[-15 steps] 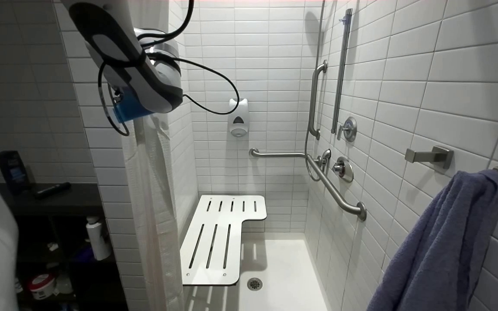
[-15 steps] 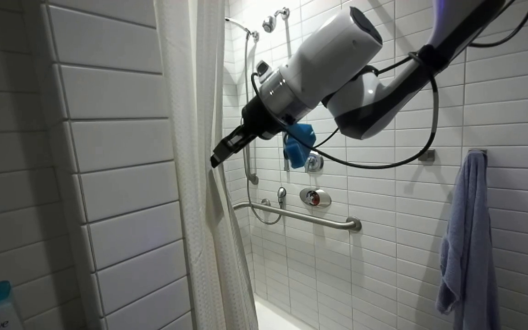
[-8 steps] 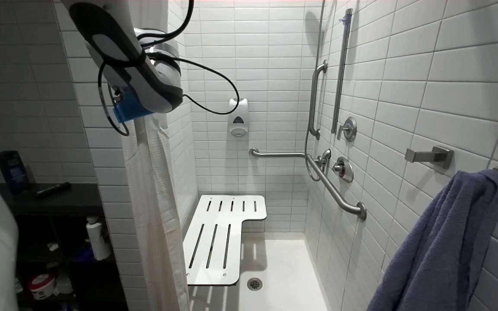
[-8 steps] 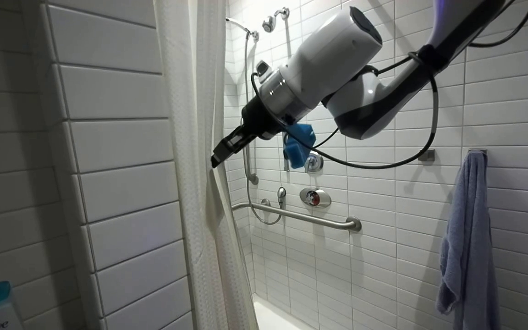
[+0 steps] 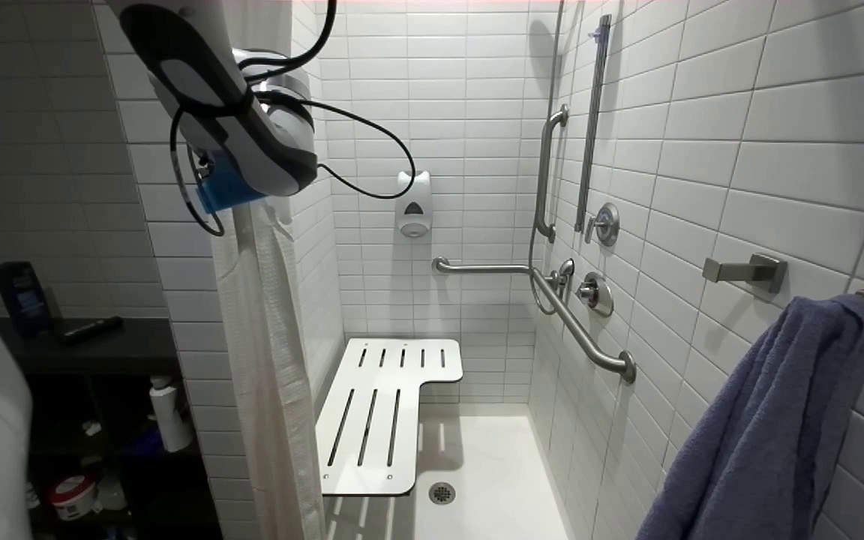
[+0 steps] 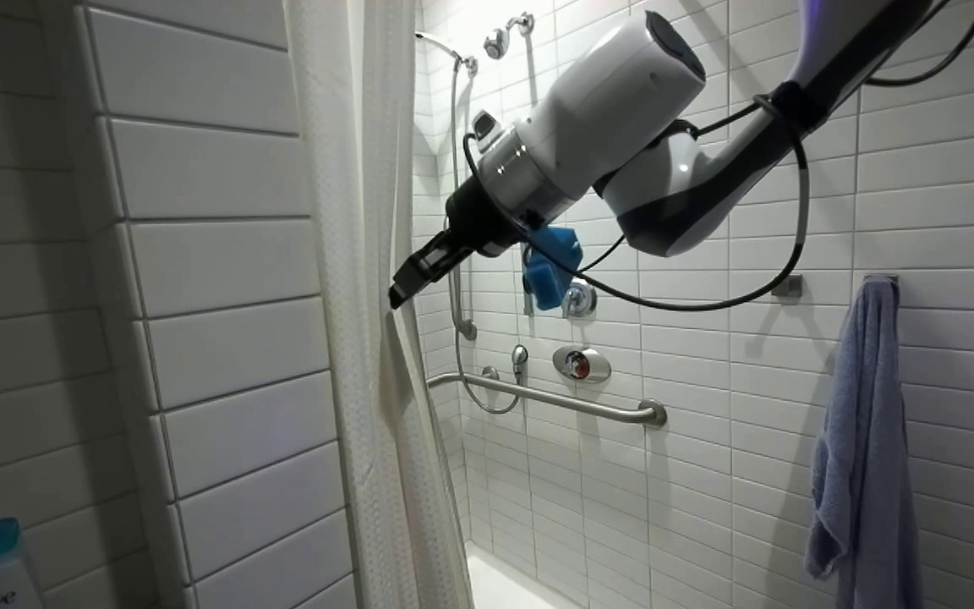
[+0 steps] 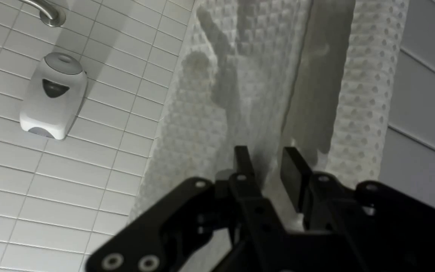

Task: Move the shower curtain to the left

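Behind the arm (image 5: 218, 84), some shower curtain (image 5: 265, 345) is hidden.

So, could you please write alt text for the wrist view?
An open black gripper points from the bottom edge at a pale, textured shower curtain; whether they touch is unclear. At left, a white dispenser hangs on a tiled wall.

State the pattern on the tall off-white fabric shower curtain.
The shower curtain has a waffle-like pattern of small squares and dots, clearest in the wrist view.
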{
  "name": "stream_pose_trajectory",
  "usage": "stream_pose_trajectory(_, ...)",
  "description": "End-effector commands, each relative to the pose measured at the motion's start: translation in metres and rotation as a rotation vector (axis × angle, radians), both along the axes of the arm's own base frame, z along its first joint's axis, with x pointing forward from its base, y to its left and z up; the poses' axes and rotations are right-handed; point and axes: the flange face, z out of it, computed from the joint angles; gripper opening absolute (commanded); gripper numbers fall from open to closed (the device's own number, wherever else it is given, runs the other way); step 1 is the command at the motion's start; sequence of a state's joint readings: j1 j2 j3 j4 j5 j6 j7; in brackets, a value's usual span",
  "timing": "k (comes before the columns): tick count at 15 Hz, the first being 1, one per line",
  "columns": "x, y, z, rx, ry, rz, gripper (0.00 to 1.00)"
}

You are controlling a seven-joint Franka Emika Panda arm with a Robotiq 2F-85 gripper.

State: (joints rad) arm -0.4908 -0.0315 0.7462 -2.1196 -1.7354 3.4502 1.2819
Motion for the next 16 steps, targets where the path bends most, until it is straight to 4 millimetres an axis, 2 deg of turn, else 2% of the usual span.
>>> stream_pose_trajectory(1, -0.005, 0.003, -0.007, -0.009, 0.015, 0.027, 0.07)
stream_pose_trajectory(3, -0.016, 0.018, -0.022, -0.030, 0.037, 0.077, 0.00)
stream_pose_trajectory(6, -0.027, 0.034, -0.025, -0.023, 0.049, 0.084, 0.00)
stream_pose_trajectory(7, -0.027, 0.040, -0.020, -0.020, 0.034, 0.066, 0.27)
stream_pose_trajectory(8, -0.020, 0.028, -0.017, -0.013, 0.034, 0.070, 0.28)
stream_pose_trajectory(9, -0.021, 0.031, -0.017, -0.012, 0.033, 0.071, 0.05)
stream_pose_trajectory(12, -0.020, 0.029, -0.017, -0.012, 0.034, 0.068, 0.26)
stream_pose_trajectory(16, -0.018, 0.027, -0.018, -0.010, 0.038, 0.063, 0.28)
